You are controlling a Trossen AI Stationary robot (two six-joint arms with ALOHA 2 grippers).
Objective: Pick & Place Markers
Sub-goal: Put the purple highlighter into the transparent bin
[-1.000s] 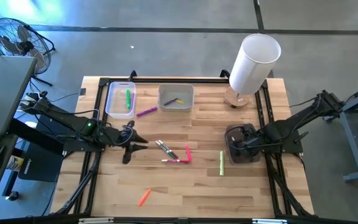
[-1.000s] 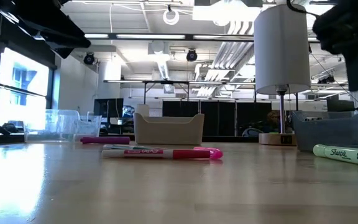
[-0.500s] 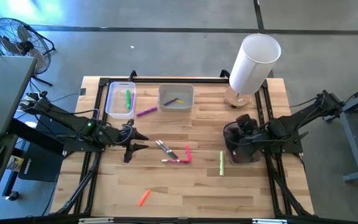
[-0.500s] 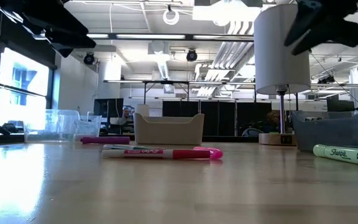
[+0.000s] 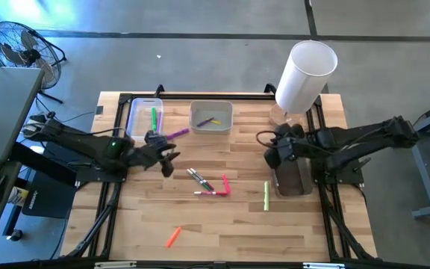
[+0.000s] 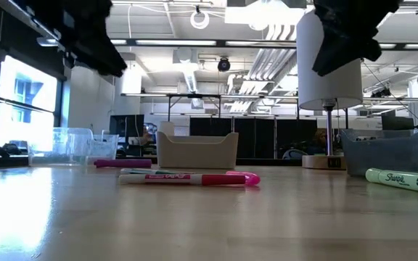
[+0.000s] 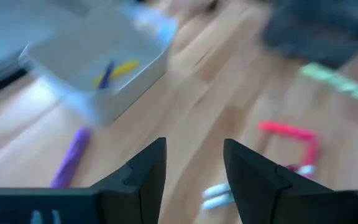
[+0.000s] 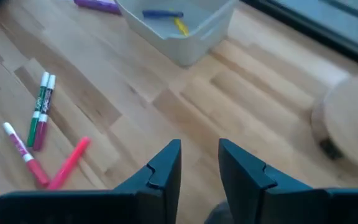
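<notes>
The left gripper [image 5: 169, 158] hangs above the wooden surface [image 5: 222, 224], its fingers [image 7: 145, 171] apart with a clear gap and nothing between them. The purple marker [image 5: 175, 134] lies on the surface just beyond those fingers, toward the grey bin [image 5: 211, 116], and the cluster of markers [image 5: 209, 183] at mid-surface, white-bodied ones and pink ones, lies on the fingers' other side, nearer the middle of the surface; none of them touches the fingers. The right gripper [image 5: 272, 152] hovers near the base of the white lamp [image 5: 304, 75] and beside the dark bin [image 5: 293, 178], its fingers [image 8: 163, 168] parted by a narrow gap and empty. The light green marker [image 5: 266, 195] lies on the surface apart from them, and the cluster sits farther off toward the left arm. A green marker [image 5: 154, 118] lies in the clear bin [image 5: 145, 119], a blue and a yellow marker [image 8: 180, 25] in the grey bin, and an orange marker [image 5: 173, 237] lies alone near the front edge.
</notes>
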